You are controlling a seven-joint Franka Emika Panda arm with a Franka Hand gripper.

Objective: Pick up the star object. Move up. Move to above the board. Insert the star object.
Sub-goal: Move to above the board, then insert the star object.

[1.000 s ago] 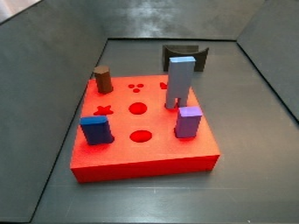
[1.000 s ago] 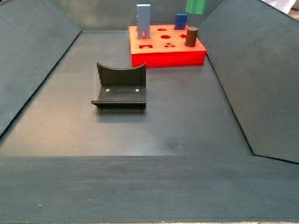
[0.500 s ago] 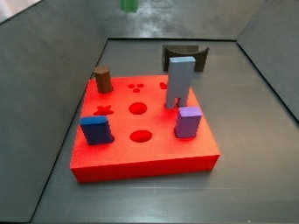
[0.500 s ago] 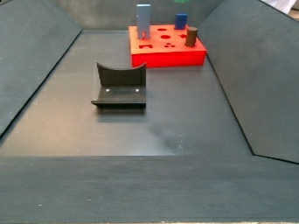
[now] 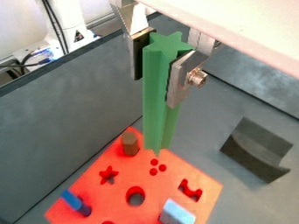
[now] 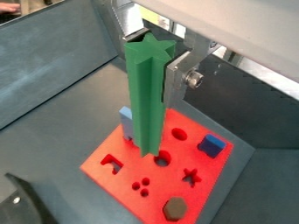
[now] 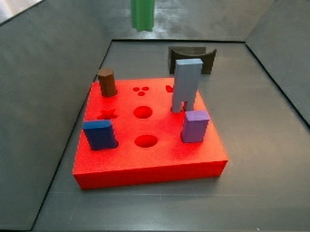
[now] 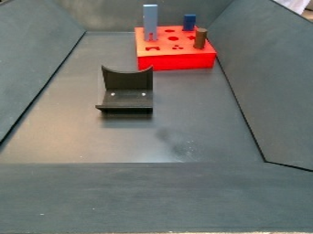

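The star object (image 5: 159,101) is gripped near its upper end between the silver fingers (image 5: 181,77) of the claw (image 5: 162,54), seen in both wrist views; the claw is clenched on it. The prism hangs upright, well above the board (image 5: 111,193), its lower end apart from the slab. In a side view only the lower green end (image 7: 143,14) is visible at the top edge of the frame, above the far middle part of the board (image 7: 151,161). On the board stand a light-blue block (image 7: 187,83), a brown peg (image 7: 107,83), a dark blue block (image 7: 100,134) and a purple block (image 7: 195,126). The fixture (image 8: 124,90) stands on the floor, apart from the board (image 8: 175,55).
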